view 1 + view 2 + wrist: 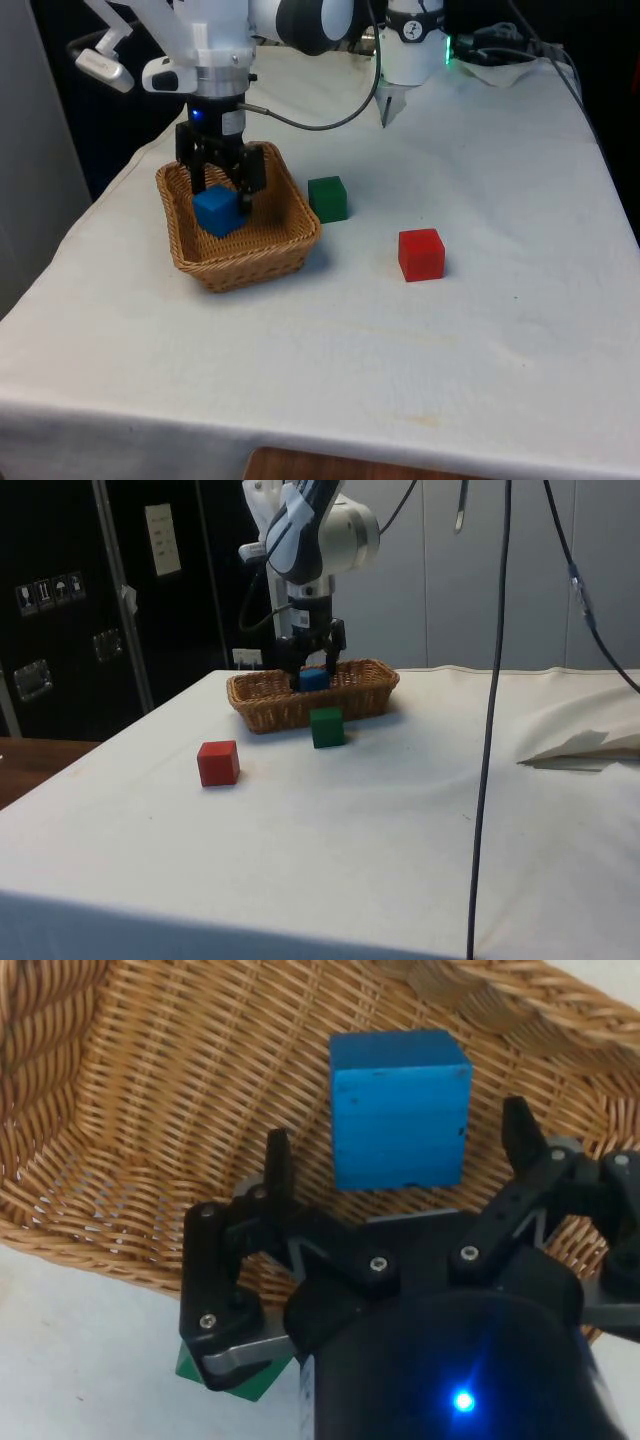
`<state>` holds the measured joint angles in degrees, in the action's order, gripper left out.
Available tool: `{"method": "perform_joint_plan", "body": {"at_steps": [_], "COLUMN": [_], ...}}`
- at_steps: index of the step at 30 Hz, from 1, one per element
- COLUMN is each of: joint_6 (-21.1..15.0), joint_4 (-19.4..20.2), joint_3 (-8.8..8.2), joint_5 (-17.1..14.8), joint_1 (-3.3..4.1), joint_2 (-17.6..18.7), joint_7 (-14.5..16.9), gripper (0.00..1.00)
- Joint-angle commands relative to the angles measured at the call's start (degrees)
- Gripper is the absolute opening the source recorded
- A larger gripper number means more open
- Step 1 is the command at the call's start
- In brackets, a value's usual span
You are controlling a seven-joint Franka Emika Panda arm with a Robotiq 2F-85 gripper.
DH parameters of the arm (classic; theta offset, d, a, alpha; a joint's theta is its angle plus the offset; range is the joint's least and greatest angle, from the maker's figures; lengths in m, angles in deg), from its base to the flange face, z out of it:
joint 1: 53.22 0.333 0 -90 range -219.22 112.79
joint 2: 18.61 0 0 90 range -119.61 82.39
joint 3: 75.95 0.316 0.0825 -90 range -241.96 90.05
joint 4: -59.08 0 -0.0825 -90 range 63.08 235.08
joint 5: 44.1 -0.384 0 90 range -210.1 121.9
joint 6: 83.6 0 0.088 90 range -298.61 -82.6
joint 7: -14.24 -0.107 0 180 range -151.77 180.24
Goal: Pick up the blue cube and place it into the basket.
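While the blue cube [400,1108] sits in the basket [292,243], it lies between the claw's [395,1155] fingertips. Claw spread wide, gaps both sides, holding nothing.

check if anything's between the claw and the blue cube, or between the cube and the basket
Nothing visible stands in the way. The blue cube already lies inside the basket, and the claw hangs open right over it, one finger on each side, with gaps showing. The green cube and red cube sit outside on the cloth.
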<state>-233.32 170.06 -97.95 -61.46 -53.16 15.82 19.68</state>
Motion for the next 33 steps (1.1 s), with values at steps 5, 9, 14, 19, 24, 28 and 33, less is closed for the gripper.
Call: {"method": "perform_joint_plan", "body": {"at_steps": [5, 9, 14, 19, 24, 28, 33], "joint_6": [-0.1, 0.2, 2.8, 4.0, 5.8, 7.0, 8.9], "joint_4": [0.0, -0.1, 0.7, 0.9, 0.9, 1.0, 1.0], "joint_3": [0.00, -0.46, -1.83, -2.29, -2.58, -2.52, -2.18], "joint_5": [-0.2, 0.0, 0.6, 1.1, 1.9, 2.6, 4.6], "joint_1": [-0.06, 0.06, 0.46, 0.57, 0.74, 1.26, 2.01], "joint_2": [0.0, -0.5, -3.7, -5.3, -7.6, -9.3, -11.3], "joint_7": [-0.1, -0.1, -0.6, -0.7, -0.9, -1.3, -2.9], "gripper": [1.00, 1.00, 1.00, 1.00, 1.00, 1.00, 1.00]}}
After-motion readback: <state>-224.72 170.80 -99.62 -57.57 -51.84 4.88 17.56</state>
